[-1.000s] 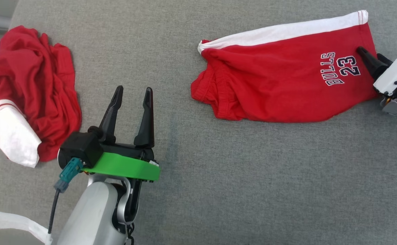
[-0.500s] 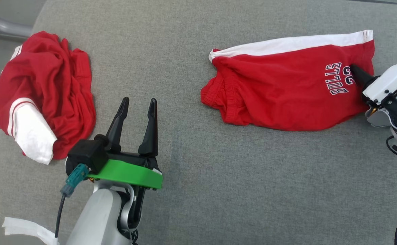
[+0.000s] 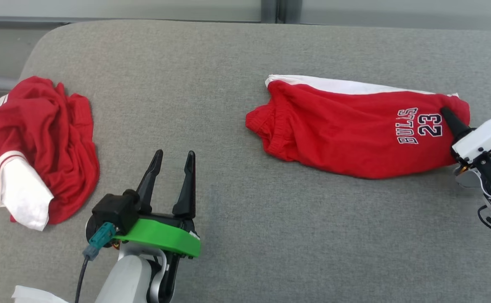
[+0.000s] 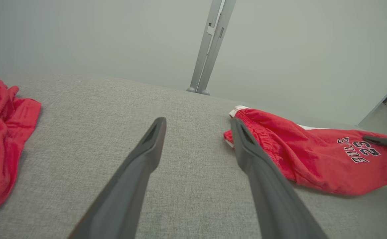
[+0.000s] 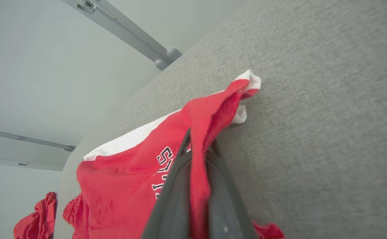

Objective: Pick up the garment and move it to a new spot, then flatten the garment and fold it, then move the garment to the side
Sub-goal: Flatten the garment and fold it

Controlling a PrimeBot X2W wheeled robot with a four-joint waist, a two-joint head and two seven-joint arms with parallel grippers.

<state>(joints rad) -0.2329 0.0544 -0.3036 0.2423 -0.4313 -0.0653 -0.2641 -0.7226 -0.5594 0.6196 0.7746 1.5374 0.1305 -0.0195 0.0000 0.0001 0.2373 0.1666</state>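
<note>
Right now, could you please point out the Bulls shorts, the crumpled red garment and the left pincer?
Bulls shorts (image 3: pixel 346 139), head view, red front panel.
Crumpled red garment (image 3: pixel 47 126), head view, middle of its folds.
Left pincer (image 3: pixel 175 152), head view, midway between its fingertips.

Head camera: high, facing down over the grey surface (image 3: pixel 270 235). Left wrist camera: low behind the left gripper (image 4: pixel 198 120), looking level ahead of it toward the wall (image 4: pixel 80 39). Right wrist camera: very close behind the right gripper (image 5: pixel 200 139). All three share the red shorts (image 3: pixel 354 143).
</note>
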